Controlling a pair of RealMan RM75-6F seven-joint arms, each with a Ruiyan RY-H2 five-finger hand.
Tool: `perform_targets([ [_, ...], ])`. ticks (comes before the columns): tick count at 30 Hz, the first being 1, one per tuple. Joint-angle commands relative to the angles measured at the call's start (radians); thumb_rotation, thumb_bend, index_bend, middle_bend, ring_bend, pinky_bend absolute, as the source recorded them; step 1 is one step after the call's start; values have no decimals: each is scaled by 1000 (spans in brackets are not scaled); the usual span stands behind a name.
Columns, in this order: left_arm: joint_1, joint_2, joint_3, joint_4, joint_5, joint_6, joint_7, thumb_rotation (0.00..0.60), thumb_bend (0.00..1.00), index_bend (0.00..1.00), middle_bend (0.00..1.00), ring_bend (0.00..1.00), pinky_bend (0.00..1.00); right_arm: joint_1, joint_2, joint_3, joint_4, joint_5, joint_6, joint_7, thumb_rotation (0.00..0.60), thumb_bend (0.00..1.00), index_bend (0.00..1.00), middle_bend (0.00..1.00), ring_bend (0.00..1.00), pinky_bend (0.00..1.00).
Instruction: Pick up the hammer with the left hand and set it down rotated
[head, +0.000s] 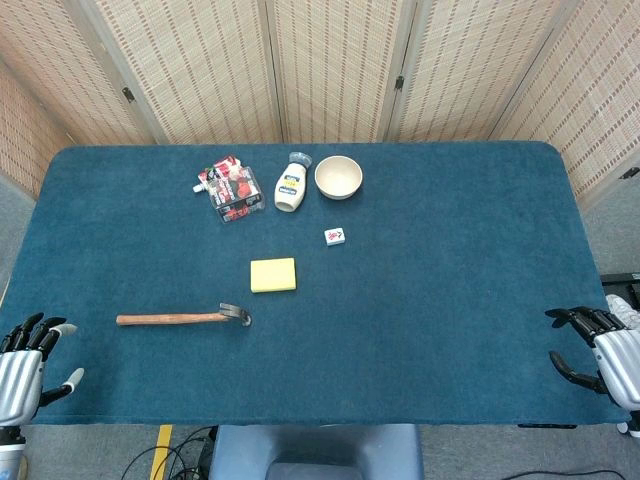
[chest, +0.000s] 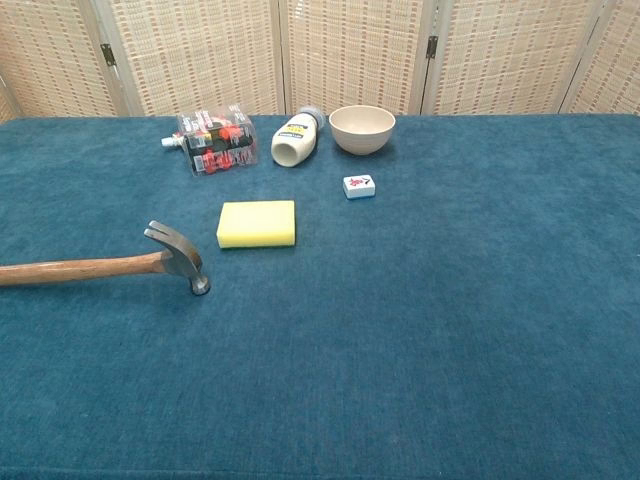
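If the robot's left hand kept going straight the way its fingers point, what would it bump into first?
Probably nothing. The left hand points up along the table's left edge, and the hammer lies off to its side, though depth is hard to judge.

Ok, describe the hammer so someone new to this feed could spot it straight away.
Start at the blue carpeted table and look to the near-left area, to the right of the robot's open left hand. The wooden-handled hammer with a grey metal head lies flat there, handle pointing left, just nearer than the yellow rectangular sponge. It is the only long, thin item on the table.
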Motion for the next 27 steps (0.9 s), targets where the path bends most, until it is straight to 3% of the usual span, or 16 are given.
perform_targets([
  [1,2,-6,-3,10,5,8,-11,600,256,313,268,145,205,1,1,1,-3,-2,1,-3,600,257,304,409,287,302],
  [9,-24,-8,-4,23,40,-12,-32,600,257,309,268,145,205,-2,5,5,-4,-7,20,0,600,257,304,409,288,302],
  [17,-135,-1,-21,-39,57,-165,-5,600,256,270,268,145,205,-1,9,5,-4,-19,31,5,600,257,304,410,287,302],
  [27,-295,-121,-88,-41,-90,-373,116,600,215,245,267,144,203,-10,14,1,-5,-20,43,6,600,257,304,410,287,302],
])
